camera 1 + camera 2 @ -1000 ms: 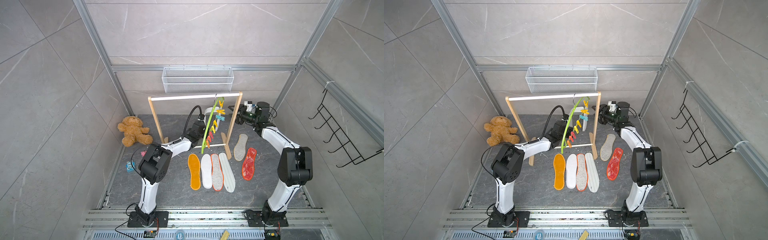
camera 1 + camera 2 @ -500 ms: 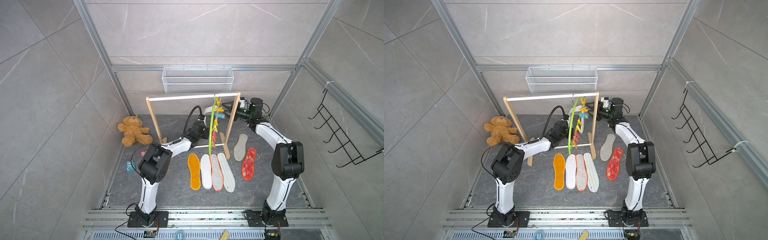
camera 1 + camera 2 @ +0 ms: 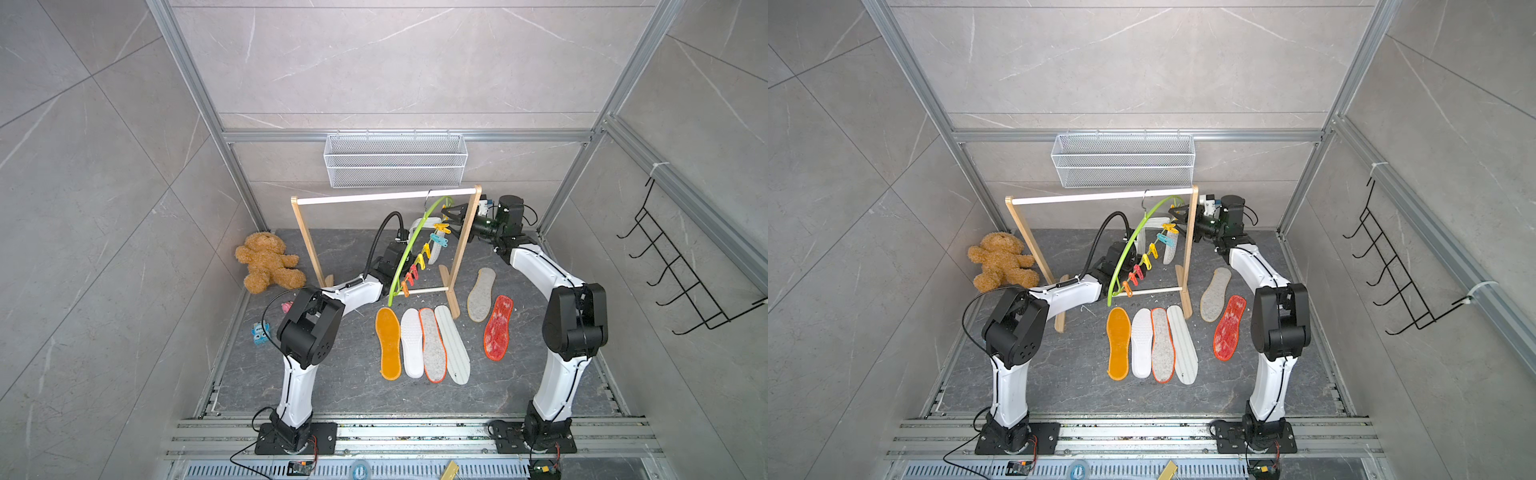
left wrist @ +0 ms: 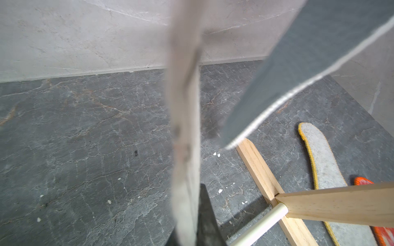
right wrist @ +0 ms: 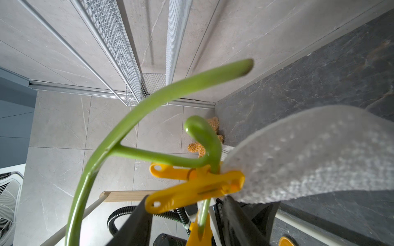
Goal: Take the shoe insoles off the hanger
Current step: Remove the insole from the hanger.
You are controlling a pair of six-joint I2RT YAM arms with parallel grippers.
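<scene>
Jaws of the left gripper (image 4: 187, 234) pinch a pale insole (image 4: 184, 106); the right gripper's (image 5: 185, 199) stand apart around a yellow clip (image 5: 198, 187). Six insoles (image 3: 411, 345) lie on the floor (image 3: 332, 374); two hang clipped on the hanger (image 5: 162, 93).

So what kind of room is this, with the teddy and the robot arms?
Most likely a robot test booth made up like a laundry corner: grey tile walls in a metal frame, two robot arms mounted on floor rails, and a wooden drying rack carrying a green clip hanger.

White-shelled left arm (image 3: 297, 388) and right arm (image 3: 558, 380), black joints, looped black cables.
</scene>
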